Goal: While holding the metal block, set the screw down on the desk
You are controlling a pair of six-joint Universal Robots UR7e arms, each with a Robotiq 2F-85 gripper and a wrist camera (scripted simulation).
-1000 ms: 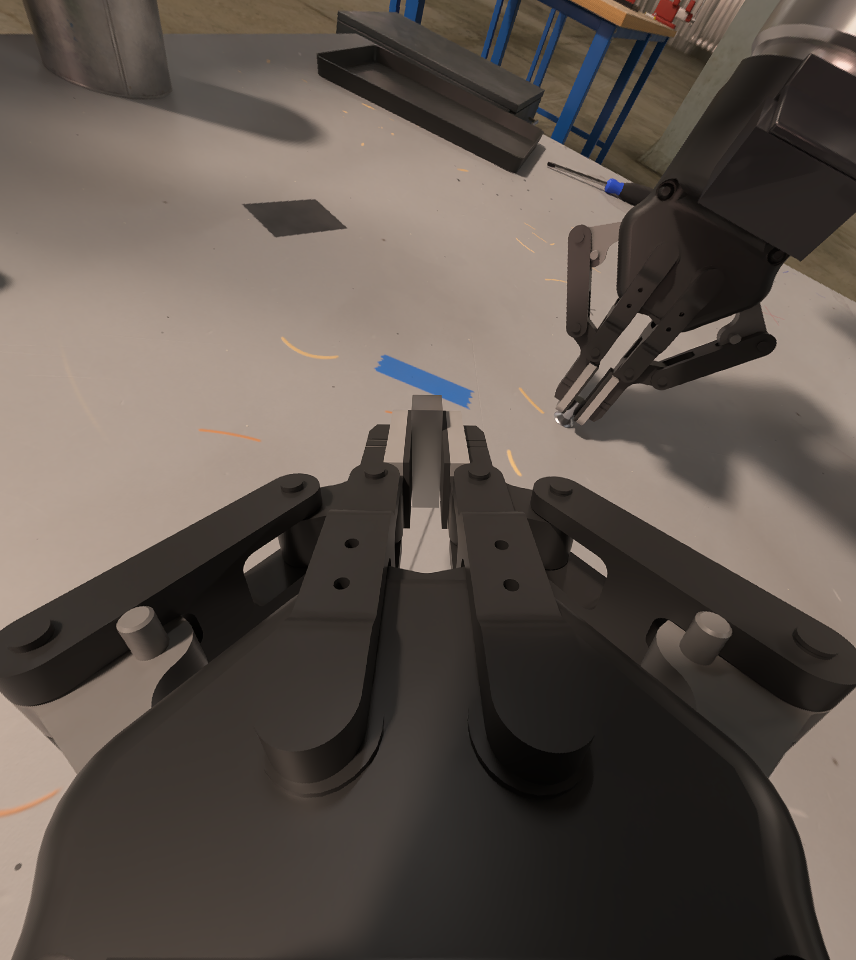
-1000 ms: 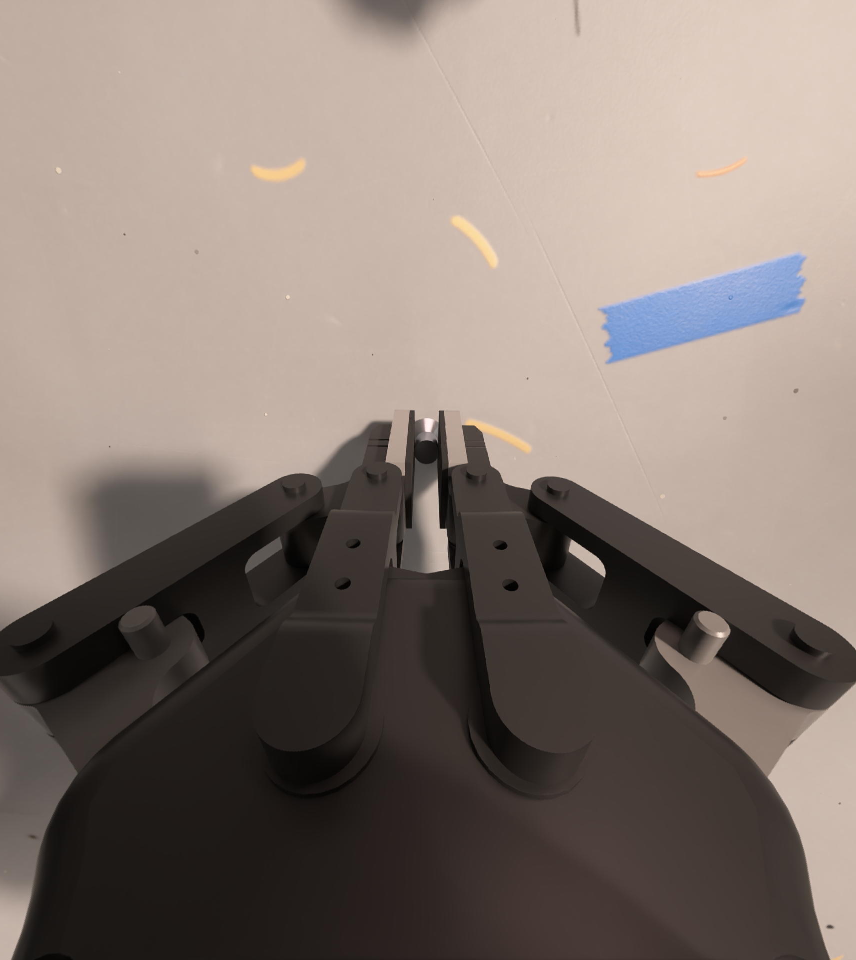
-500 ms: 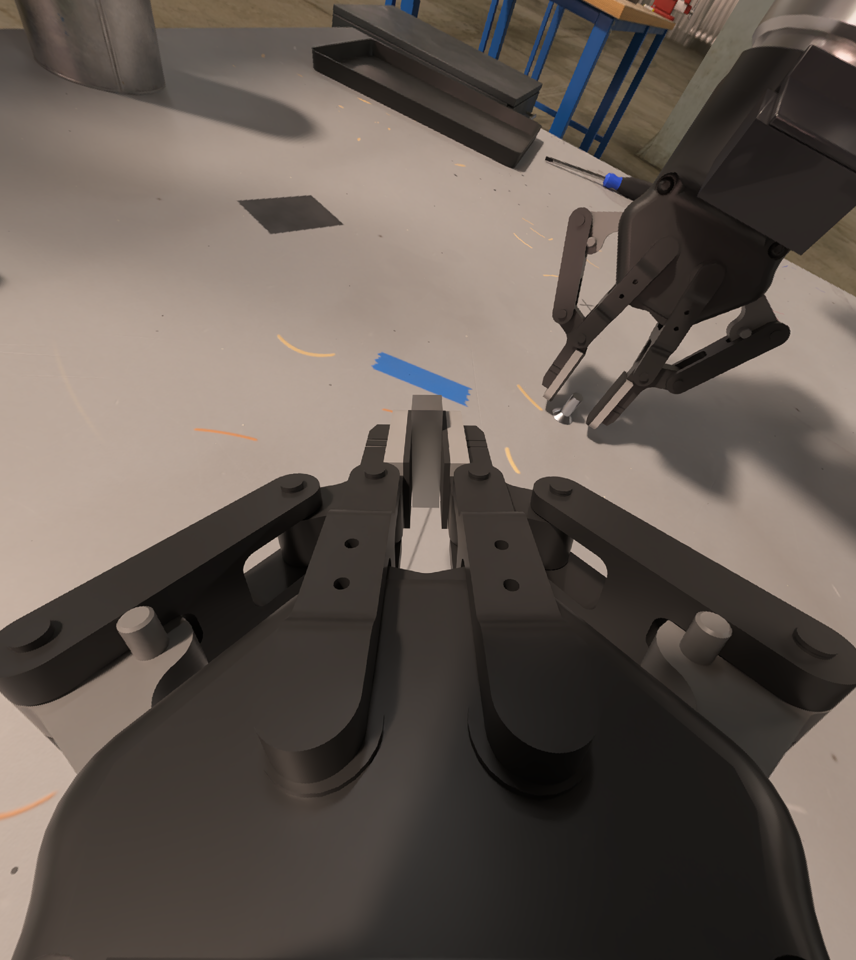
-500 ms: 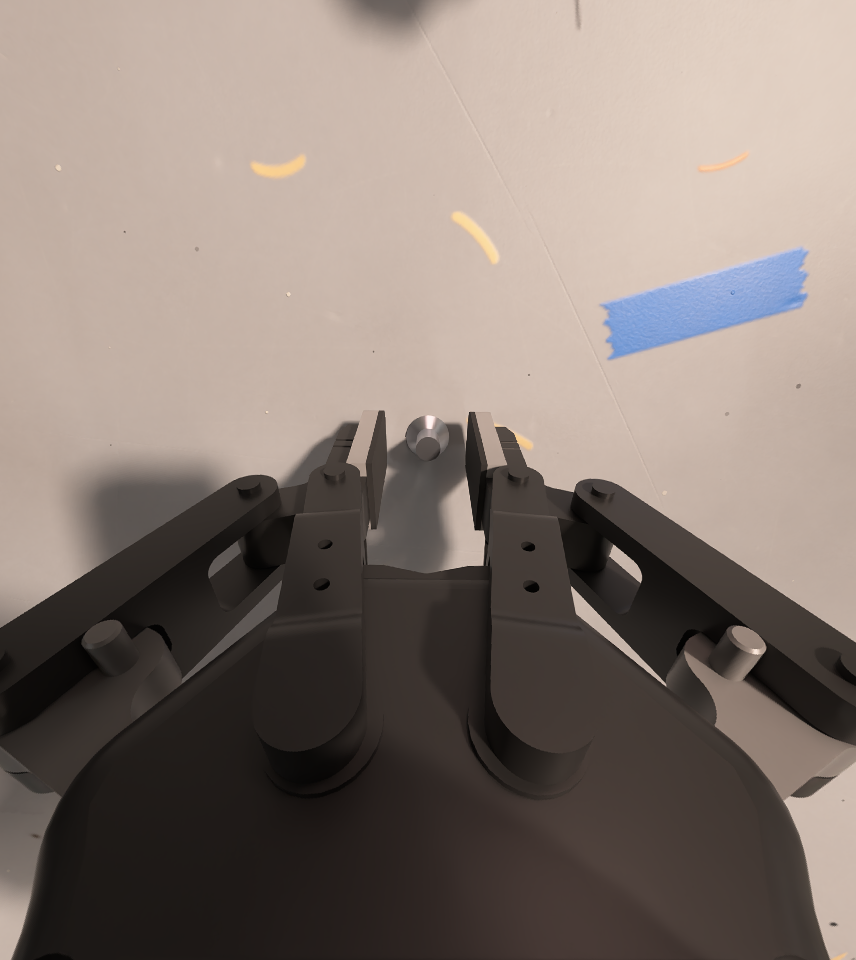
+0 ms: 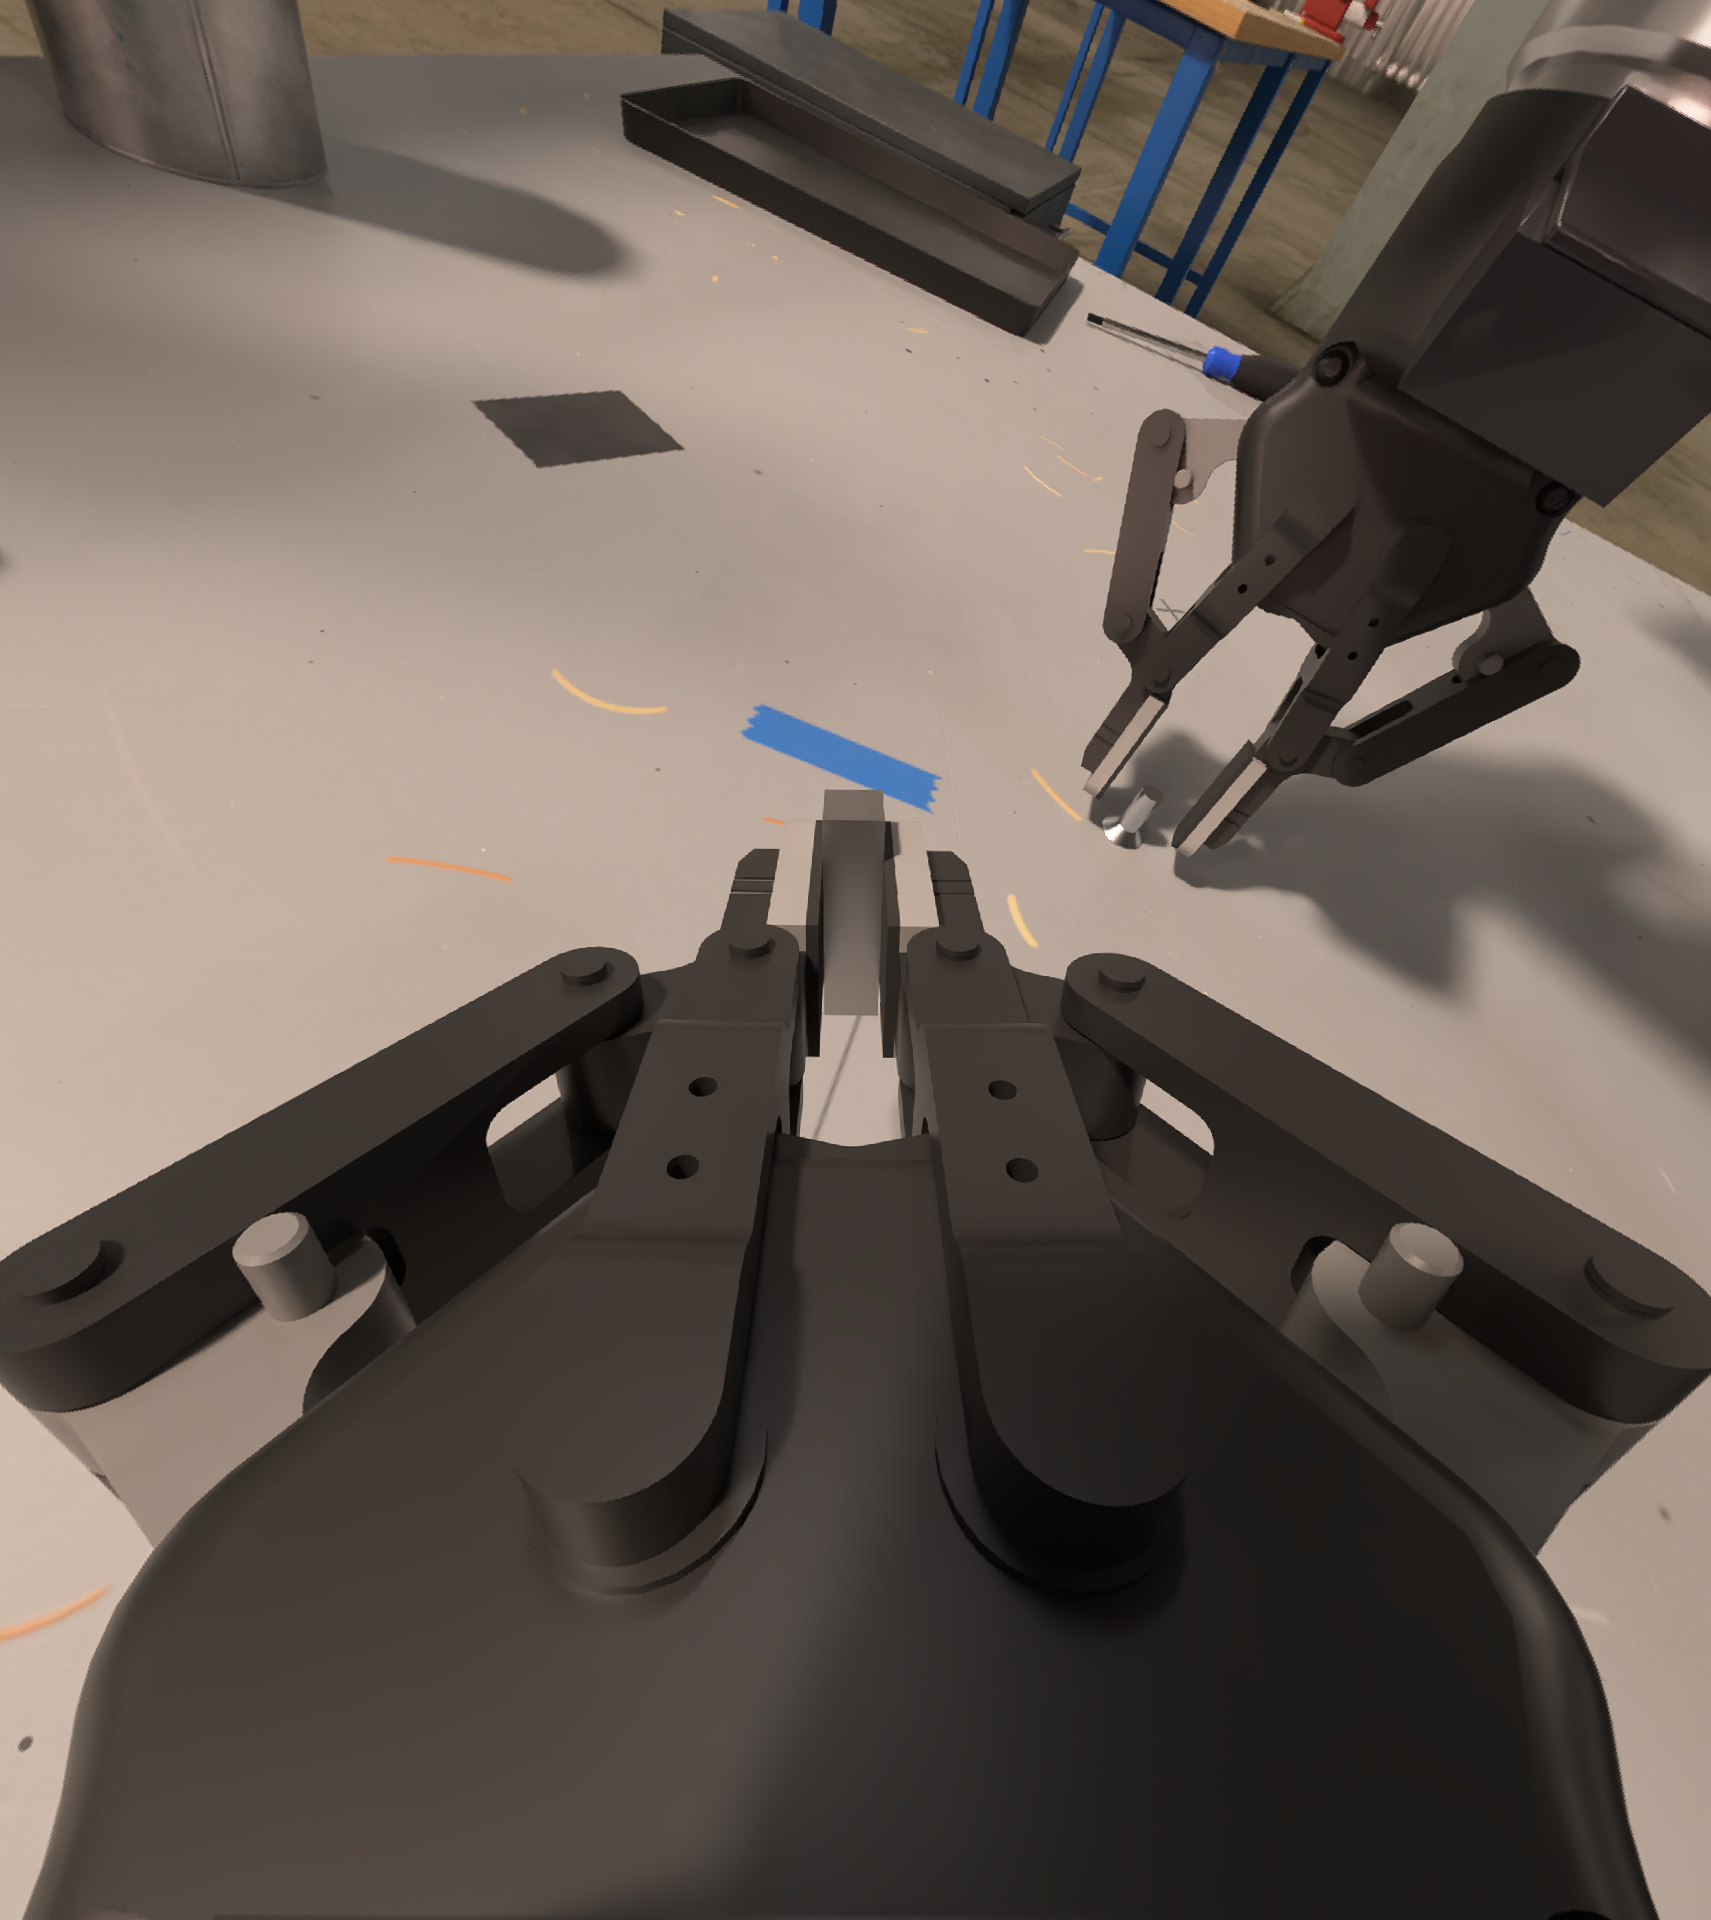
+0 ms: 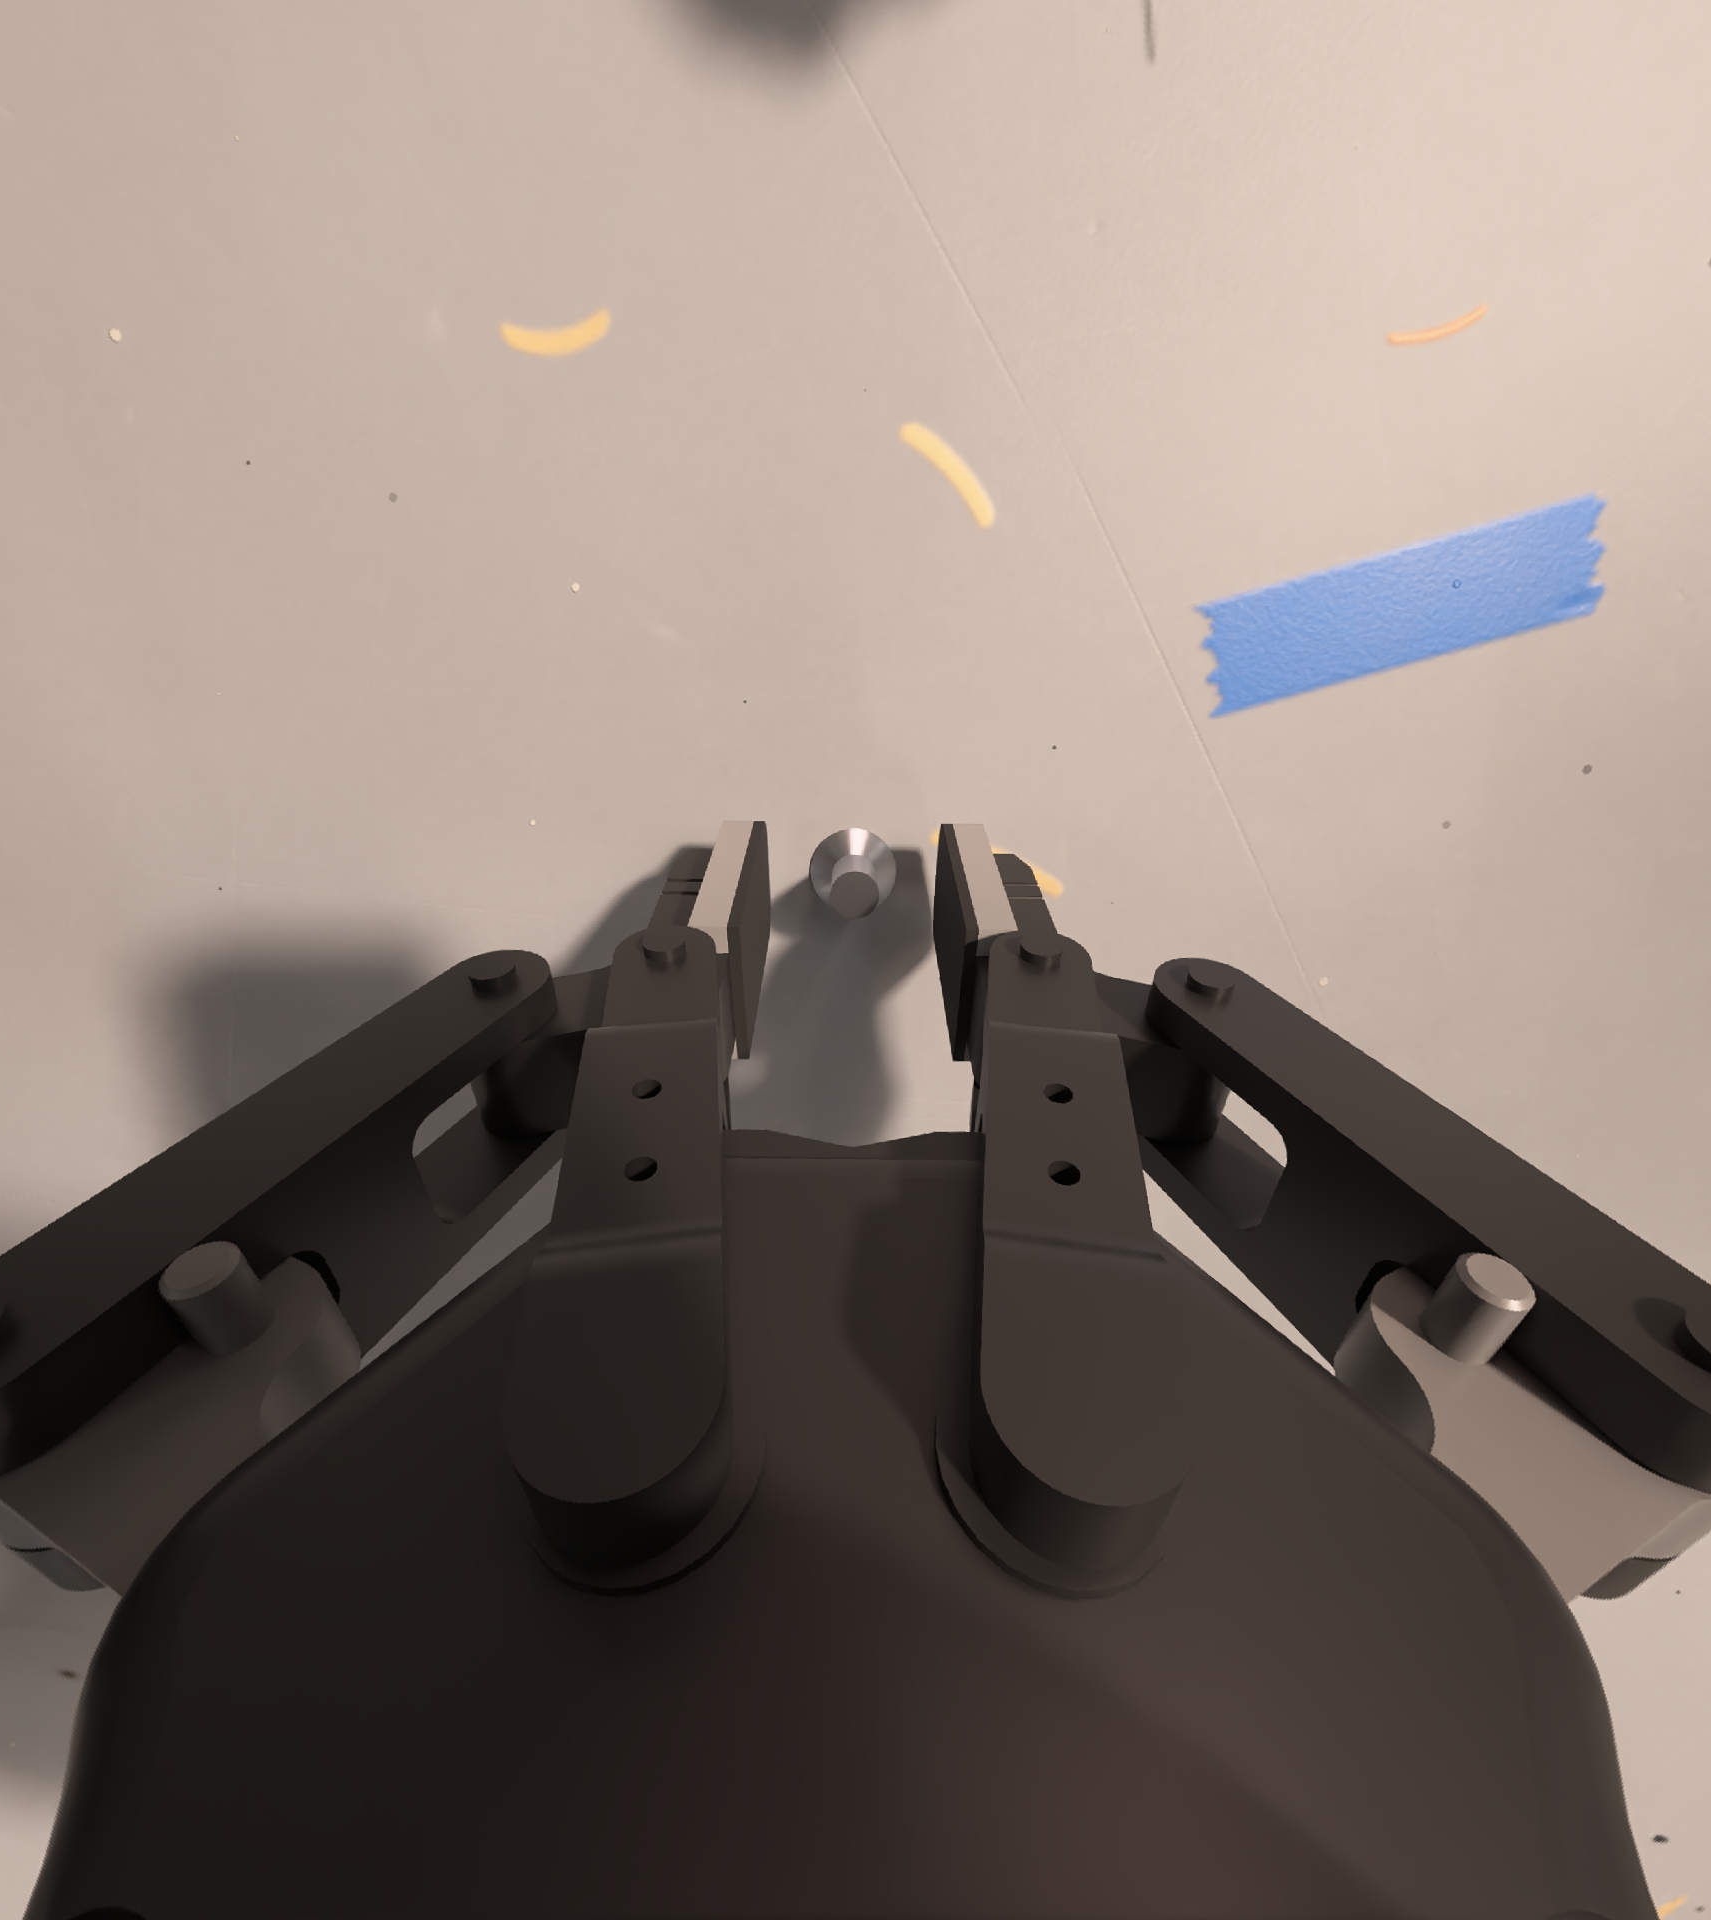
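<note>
My left gripper (image 5: 851,868) is shut on a grey metal block (image 5: 852,914), held upright between its pads a little above the grey desk (image 5: 311,623). A small silver screw (image 6: 851,873) stands head-down on the desk, free between the pads of my right gripper (image 6: 851,873). The right gripper is open, with a gap on each side of the screw. In the left wrist view the screw (image 5: 1126,821) sits on the desk to the right of the block, under the right gripper (image 5: 1157,800).
A strip of blue tape (image 5: 840,758) lies just beyond the block; it also shows in the right wrist view (image 6: 1402,618). A dark tray (image 5: 830,208), a metal cylinder (image 5: 176,83) and a blue-handled screwdriver (image 5: 1215,358) are at the far side. A dark square patch (image 5: 576,426) marks the desk.
My right gripper was shut on the screw, then opened; the screw now stands free on the desk and the jaws have widened further. My left gripper still holds the block.
</note>
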